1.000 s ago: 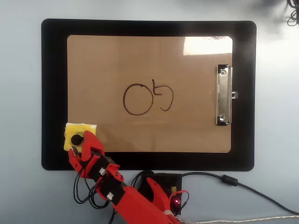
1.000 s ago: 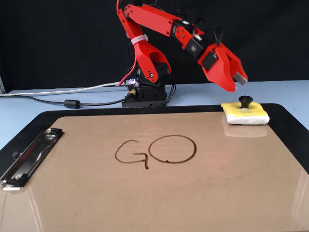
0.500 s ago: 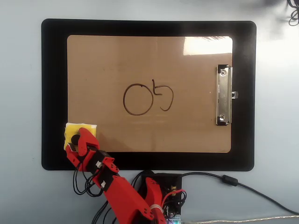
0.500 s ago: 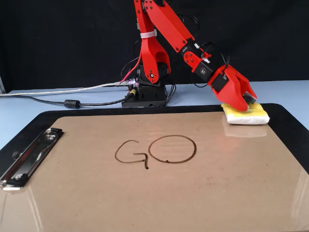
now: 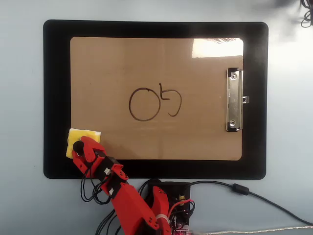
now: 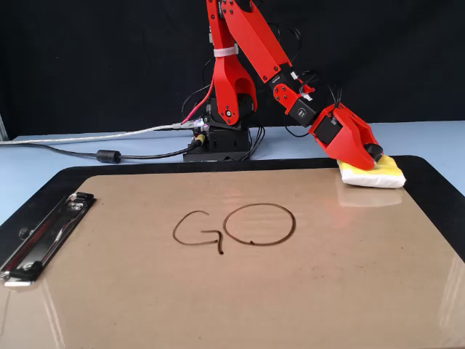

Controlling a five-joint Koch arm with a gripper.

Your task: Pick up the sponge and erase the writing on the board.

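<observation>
The yellow sponge (image 5: 87,133) lies at the board's near-left corner in the overhead view, and at the far right in the fixed view (image 6: 386,174). My red gripper (image 5: 78,147) is down on it, jaws shut around the black knob at its centre (image 6: 372,154). In the fixed view the sponge looks slightly tilted. The tan board (image 5: 156,63) lies flat on a black mat. The writing (image 5: 155,103), a dark circle and a "5"-like figure, sits in the middle of the board (image 6: 234,227), well away from the gripper.
A silver clip (image 5: 234,100) holds the board's right short edge in the overhead view, on the left in the fixed view (image 6: 43,240). The black mat (image 5: 56,98) frames the board. The arm's base (image 6: 221,142) and cables (image 5: 254,196) lie beyond the mat.
The gripper came down from above the sponge onto it and its jaws closed around the knob. The sponge shifted slightly.
</observation>
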